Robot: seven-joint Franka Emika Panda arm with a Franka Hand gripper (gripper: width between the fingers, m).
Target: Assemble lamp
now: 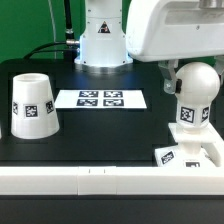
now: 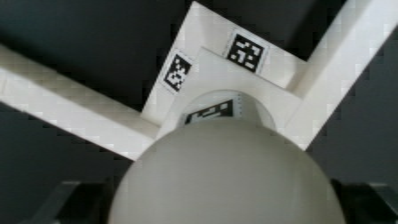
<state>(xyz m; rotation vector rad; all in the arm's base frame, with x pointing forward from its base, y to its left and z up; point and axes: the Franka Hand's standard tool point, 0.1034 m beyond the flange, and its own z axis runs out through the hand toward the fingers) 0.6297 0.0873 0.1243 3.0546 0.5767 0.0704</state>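
The lamp's rounded bulb (image 1: pixel 196 92) stands upright with its tagged neck on the flat square base (image 1: pixel 190 154) at the exterior view's right, near the front. My gripper (image 1: pixel 190 80) comes down from the white arm above; a dark finger (image 1: pixel 172 82) lies against the bulb's side. In the wrist view the bulb (image 2: pixel 222 165) fills the space between my dark fingers (image 2: pixel 80 205), and my gripper (image 2: pixel 222 208) is shut on it. Beyond it the base (image 2: pixel 249 50) shows its tags. The tapered shade (image 1: pixel 33 103) stands alone at the exterior view's left.
The marker board (image 1: pixel 100 98) lies flat in the middle of the black table. A white rail (image 1: pixel 100 182) runs along the front edge and shows in the wrist view (image 2: pixel 71 110) beside the base. The robot's pedestal (image 1: pixel 102 45) stands at the back.
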